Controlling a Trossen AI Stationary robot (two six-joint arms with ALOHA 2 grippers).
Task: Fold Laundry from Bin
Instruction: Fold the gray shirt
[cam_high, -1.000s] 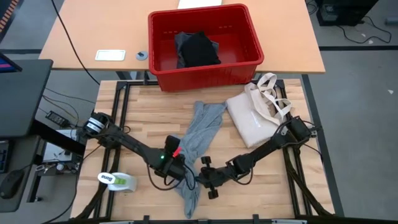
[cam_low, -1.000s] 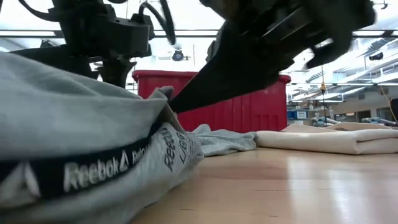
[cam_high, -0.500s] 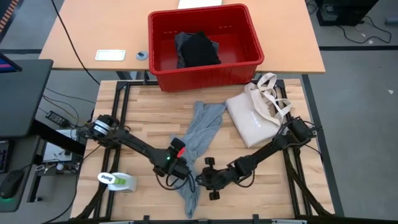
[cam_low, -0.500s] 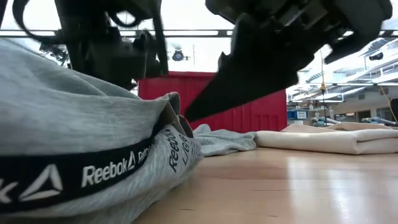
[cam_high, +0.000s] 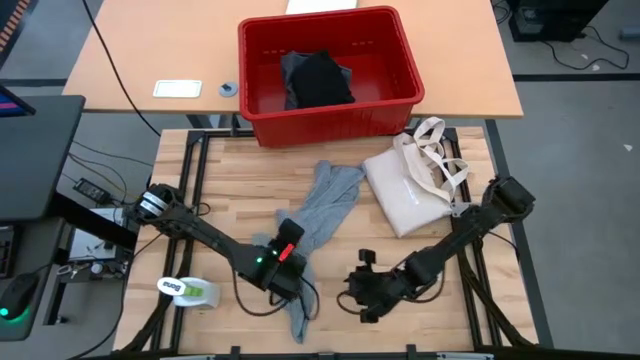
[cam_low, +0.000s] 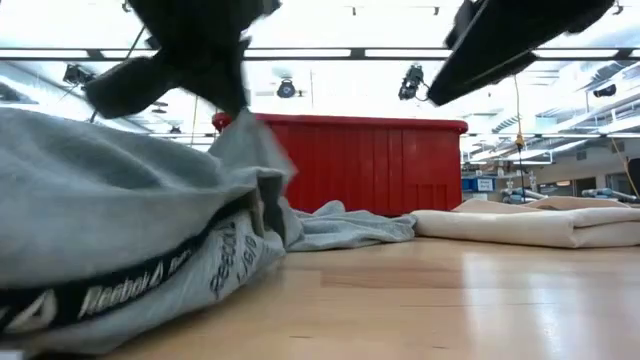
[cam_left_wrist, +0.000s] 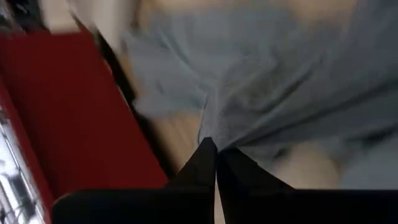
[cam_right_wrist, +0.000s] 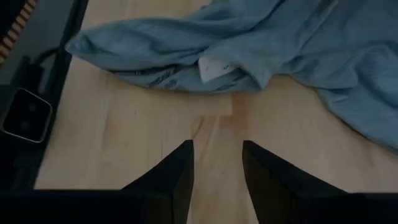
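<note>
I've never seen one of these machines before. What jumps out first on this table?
The big red bin at the far edge stands out most, with a black garment lying inside it. In front of it, a grey T-shirt trails down the middle of the wooden table, and the left gripper is shut on its middle part. The right gripper is open beside it, and a cream tote bag lies to the right.

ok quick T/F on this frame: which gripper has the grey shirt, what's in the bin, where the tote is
1. The left gripper is shut on the grey T-shirt. True.
2. The right gripper holds the shirt too. False: it is open over bare wood, clear of the cloth.
3. The red bin is empty. False: a black garment lies in it.
4. The cream tote bag lies on the table beside the shirt. True.
5. The shirt lies flat and folded. False: it is bunched in a long strip.
</note>
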